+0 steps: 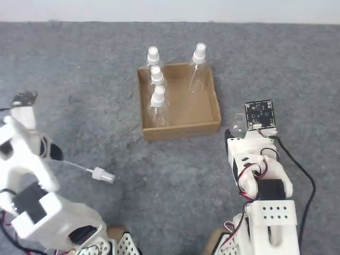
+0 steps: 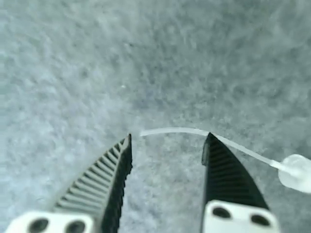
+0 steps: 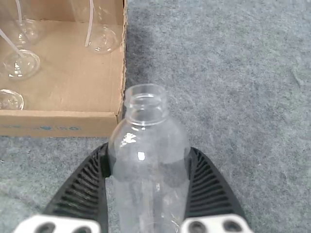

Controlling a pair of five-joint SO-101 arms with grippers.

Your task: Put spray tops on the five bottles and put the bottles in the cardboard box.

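A loose spray top (image 1: 103, 175) with a long thin tube lies on the grey carpet in front of the left arm. My left gripper (image 2: 168, 141) is open just above the tube (image 2: 175, 130), whose free end lies between the fingertips; the white head (image 2: 295, 171) lies off to one side. My right gripper (image 3: 148, 155) is shut on an uncapped clear bottle (image 3: 147, 160), held upright just off the front right corner of the cardboard box (image 1: 180, 129). Several capped bottles (image 1: 158, 104) stand inside the box.
Grey carpet covers the whole table, with open room between the two arms and in front of the box. The box's right wall stands close to the left of the held bottle.
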